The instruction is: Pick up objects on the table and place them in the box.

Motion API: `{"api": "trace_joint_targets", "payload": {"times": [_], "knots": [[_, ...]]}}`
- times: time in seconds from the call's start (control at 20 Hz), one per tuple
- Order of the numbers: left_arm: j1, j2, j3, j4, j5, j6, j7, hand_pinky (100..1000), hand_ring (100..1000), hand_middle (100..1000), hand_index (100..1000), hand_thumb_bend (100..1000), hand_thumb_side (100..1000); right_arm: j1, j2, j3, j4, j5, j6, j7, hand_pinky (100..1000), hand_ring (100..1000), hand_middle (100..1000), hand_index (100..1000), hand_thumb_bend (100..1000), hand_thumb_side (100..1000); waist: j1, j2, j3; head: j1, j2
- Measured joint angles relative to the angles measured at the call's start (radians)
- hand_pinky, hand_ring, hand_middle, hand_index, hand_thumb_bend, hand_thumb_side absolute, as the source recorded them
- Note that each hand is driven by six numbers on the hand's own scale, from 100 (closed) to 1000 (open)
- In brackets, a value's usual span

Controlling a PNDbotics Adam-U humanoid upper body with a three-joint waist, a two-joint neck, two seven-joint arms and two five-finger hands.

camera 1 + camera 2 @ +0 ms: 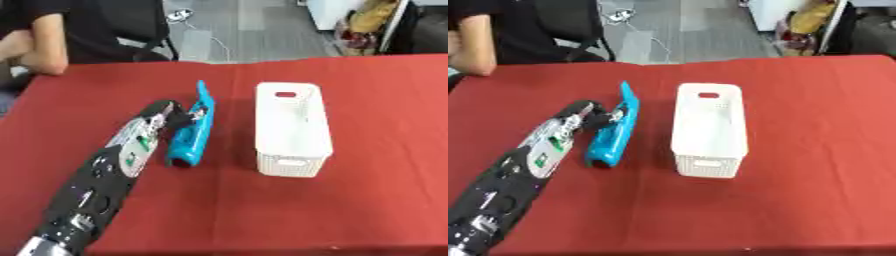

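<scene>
The red tabletop (376,200) carries 1 white box (292,131), open and apparently empty, just right of centre. The left hand (168,116) reaches in from the lower left and lies against the blue object's (191,137) left flank; whether its fingers grasp it, I cannot tell. Best to close around the object's middle, lift level, and clear the box's near wall before letting go.

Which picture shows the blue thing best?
The left eye view, slightly: the blue object sits nearer the picture's middle, beside the white box, with the left hand against its side. The right eye view shows nearly the same, only shifted left.
</scene>
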Motion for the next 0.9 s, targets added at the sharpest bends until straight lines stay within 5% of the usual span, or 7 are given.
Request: {"api": "trace_joint_targets", "payload": {"times": [0.9], "knots": [[-0.048,-0.001,-0.081,0.045,-0.243,-0.083,-0.143,742,679,704,807,781,973,0.000,0.000,0.005,0.000,-0.003,-0.005,0.003,764,889,884,945,100,973,0.000,0.000,-0.007,0.001,0.000]]}}
